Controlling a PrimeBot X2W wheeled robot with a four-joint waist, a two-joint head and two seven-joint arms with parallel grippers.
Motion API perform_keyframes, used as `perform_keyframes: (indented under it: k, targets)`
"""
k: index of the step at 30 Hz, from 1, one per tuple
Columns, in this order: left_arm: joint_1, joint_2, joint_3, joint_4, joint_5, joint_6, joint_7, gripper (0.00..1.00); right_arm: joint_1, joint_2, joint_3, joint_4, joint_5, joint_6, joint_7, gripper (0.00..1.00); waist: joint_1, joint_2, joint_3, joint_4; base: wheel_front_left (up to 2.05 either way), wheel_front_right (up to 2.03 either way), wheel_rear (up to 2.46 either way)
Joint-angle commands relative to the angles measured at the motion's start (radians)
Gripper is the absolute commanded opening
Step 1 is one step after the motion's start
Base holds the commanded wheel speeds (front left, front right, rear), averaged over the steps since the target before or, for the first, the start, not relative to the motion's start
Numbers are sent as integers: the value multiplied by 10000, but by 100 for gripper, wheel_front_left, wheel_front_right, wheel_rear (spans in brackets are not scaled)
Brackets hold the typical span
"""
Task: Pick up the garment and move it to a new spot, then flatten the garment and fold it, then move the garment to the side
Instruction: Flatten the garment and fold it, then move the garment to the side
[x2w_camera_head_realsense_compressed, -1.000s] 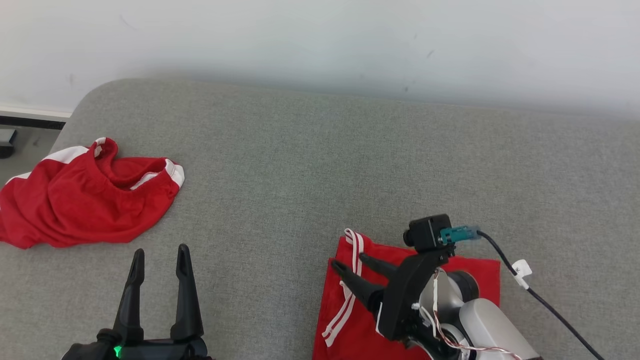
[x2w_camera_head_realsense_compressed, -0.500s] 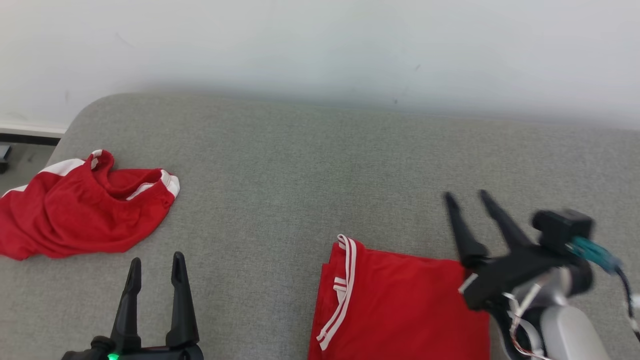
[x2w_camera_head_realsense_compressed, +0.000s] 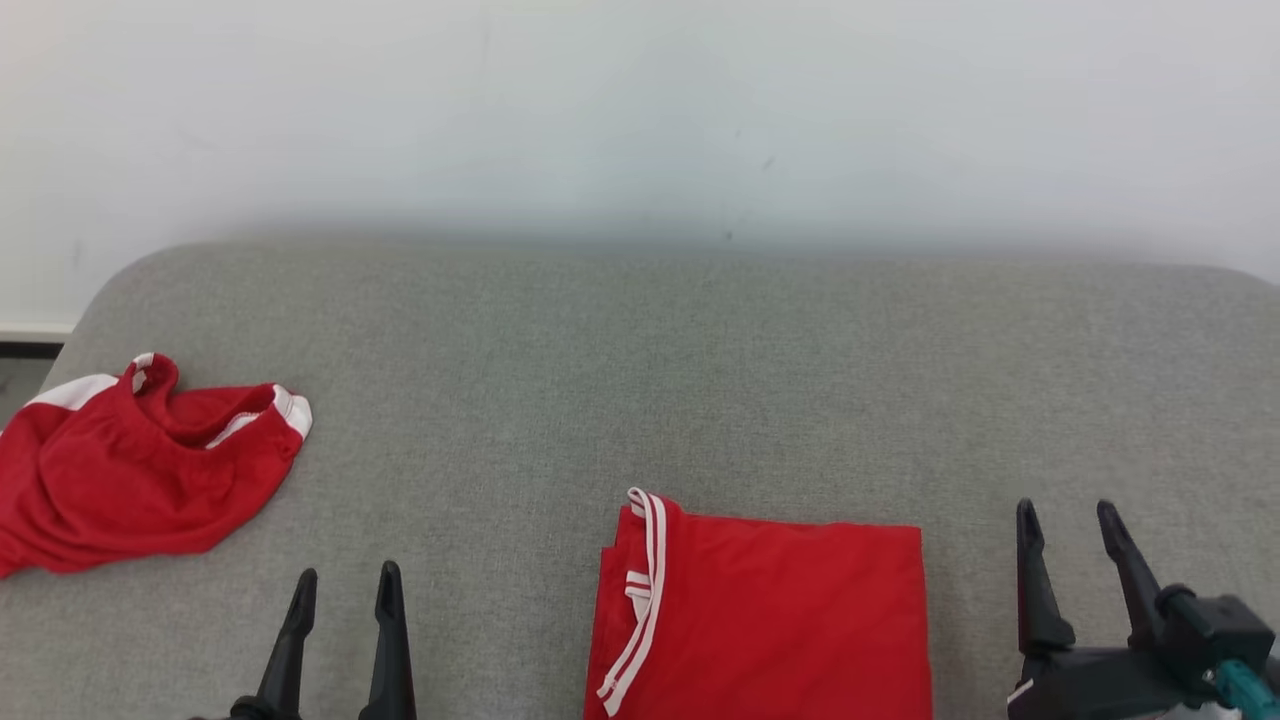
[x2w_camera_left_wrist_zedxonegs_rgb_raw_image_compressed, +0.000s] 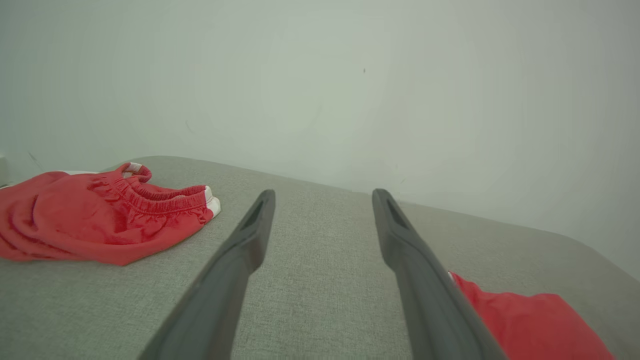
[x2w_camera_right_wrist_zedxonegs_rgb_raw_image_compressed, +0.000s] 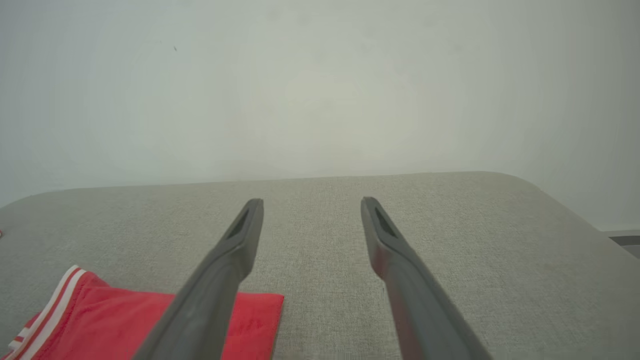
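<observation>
Under a pale wall (x2w_camera_head_realsense_compressed: 640, 120), on the grey fabric counter (x2w_camera_head_realsense_compressed: 640, 380): crumpled red cloth (x2w_camera_head_realsense_compressed: 130, 480) at far left, folded red garment (x2w_camera_head_realsense_compressed: 770, 620) flat at front middle, well apart; left hand (x2w_camera_head_realsense_compressed: 347, 572) and right hand (x2w_camera_head_realsense_compressed: 1064, 507) both spread and empty, the right no longer over the garment but withdrawn beside its right edge

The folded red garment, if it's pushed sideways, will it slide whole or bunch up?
Probably floppy: the folded red garment lies thin and flat, and the crumpled red garment to its left slumps in soft wrinkles. A push would likely bunch it, since the grey surface looks coarsely woven and grippy.
</observation>
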Motion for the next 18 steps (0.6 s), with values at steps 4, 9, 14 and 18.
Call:
perform_keyframes:
  k: [4,9,14,18]
  targets:
    - [162,8,31,336,220,-121,-33,100,367,6,-5,510,-246,12,-180,100,0,0,-416,-208,0,0,0]
    - [246,54,90,554,505,-167,-33,100,472,9,78,884,-323,12,-221,100,0,0,-608,-257,0,0,0]
    - [374,50,208,892,670,-235,-33,100,453,6,228,1217,-333,12,-166,100,0,0,-785,-281,0,0,0]
    - [395,38,288,1084,705,-275,-33,100,402,5,274,1371,-265,12,-150,100,0,0,-871,-303,0,0,0]
